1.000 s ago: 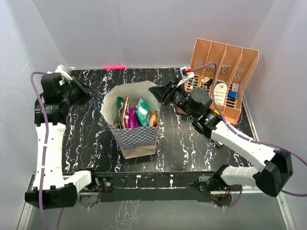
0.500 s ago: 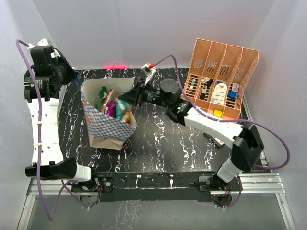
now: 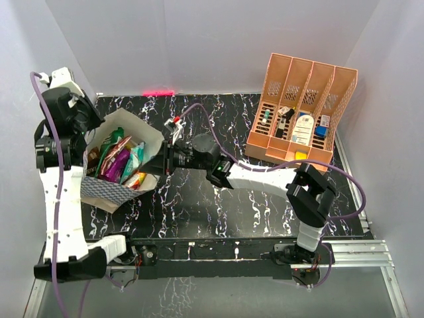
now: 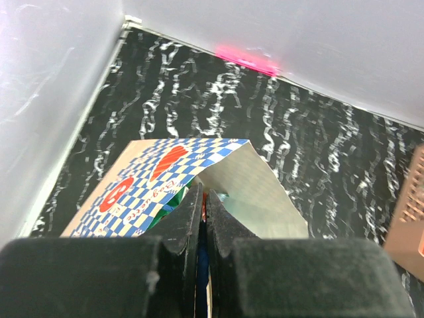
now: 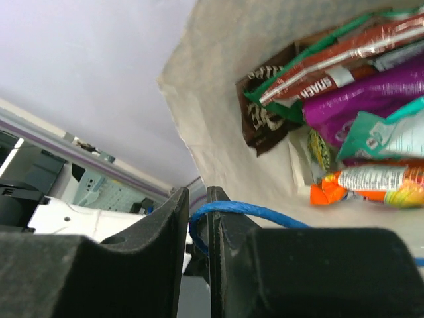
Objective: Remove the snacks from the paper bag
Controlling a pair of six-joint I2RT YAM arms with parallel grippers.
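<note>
Since it stood upright, the paper bag (image 3: 114, 193) has shifted leftward and tilted

No text, brand or number can be read with certainty.

- Paper bag (image 4: 205, 151): the checked outside carries a red-orange logo (image 4: 120, 194) of large rounded characters, with a line of small red print beneath. Neither is legible.
- Red-brown packet (image 5: 344, 56): white capitals, too blurred to make out.
- Dark brown packet (image 5: 262, 116): pale lettering, partly folded and unreadable.
- Orange rack (image 3: 278, 73), far right corner of the surface: the labels on its contents are too small to read.
</note>
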